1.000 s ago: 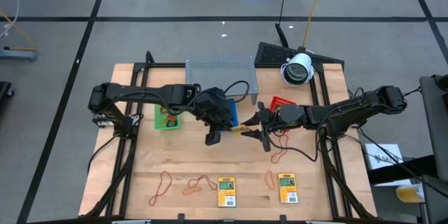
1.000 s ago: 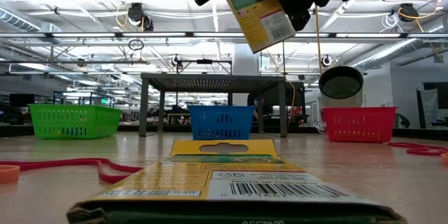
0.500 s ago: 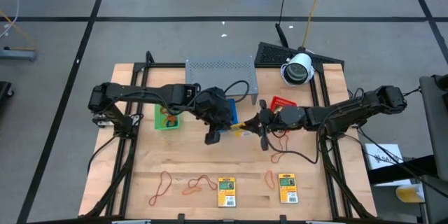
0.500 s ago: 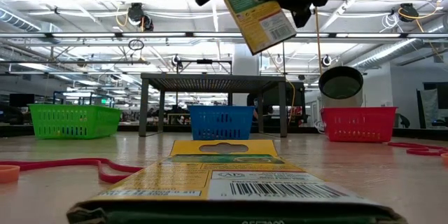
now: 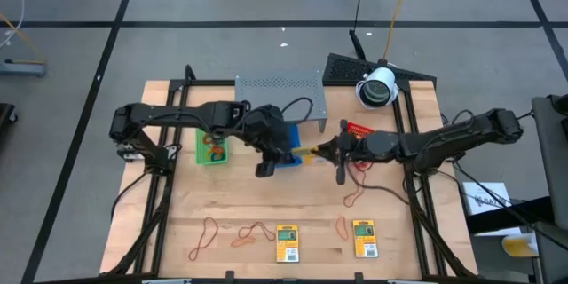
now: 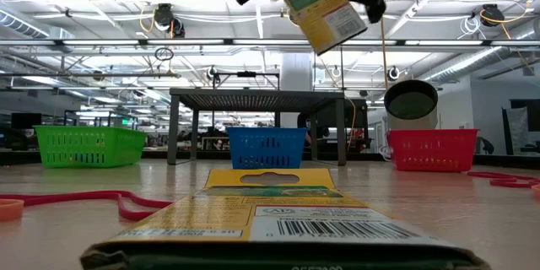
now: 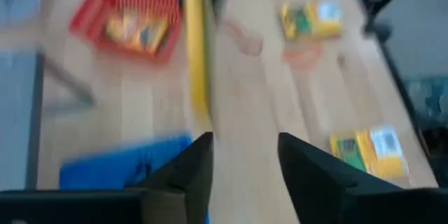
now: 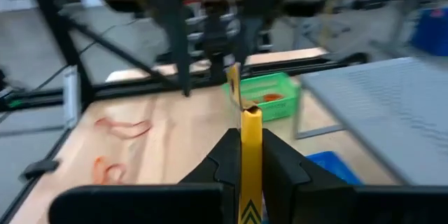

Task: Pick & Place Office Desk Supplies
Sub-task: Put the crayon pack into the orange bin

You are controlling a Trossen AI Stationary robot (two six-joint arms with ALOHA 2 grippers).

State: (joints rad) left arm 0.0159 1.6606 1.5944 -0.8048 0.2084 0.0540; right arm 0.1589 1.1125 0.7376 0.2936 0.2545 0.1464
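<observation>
- High view: we record the right gripper [image 5: 330, 150] over mid-worktop [image 5: 177, 222], clamped on a yellow packet [image 5: 310, 151] that juts from its tip toward the left gripper [image 5: 269, 161]. The left gripper sits just beside that packet, above the blue tray [image 5: 289, 157]; we cannot tell its finger state from here. Beyond the left gripper, on its far side from the right arm, stands the green tray [image 5: 211, 148]; the red tray [image 5: 357, 130] lies close by the right gripper. Well away from both grippers, near the worktop's front edge, we list two more packets [image 5: 286, 242] and several rubber-band loops [image 5: 206, 236].
- Low view: we note the held packet [image 6: 321, 8] aloft and tilted, with dark gripper parts on either side of its upper end; a further packet [image 6: 261, 211] lies flat on the worktop, far below them.
- Left wrist view: we find the left gripper's fingers [image 7: 190, 171] standing apart with nothing between them; the held packet [image 7: 195, 49] shows edge-on just ahead of them, not touching. Farther off lie the red tray [image 7: 129, 22] and two flat packets [image 7: 311, 18].
- Right wrist view: we log the right gripper's fingers [image 8: 224, 155] pressed on the thin edge of the packet [image 8: 246, 147], which stands upright between them; the green tray [image 8: 266, 96] is ahead.
</observation>
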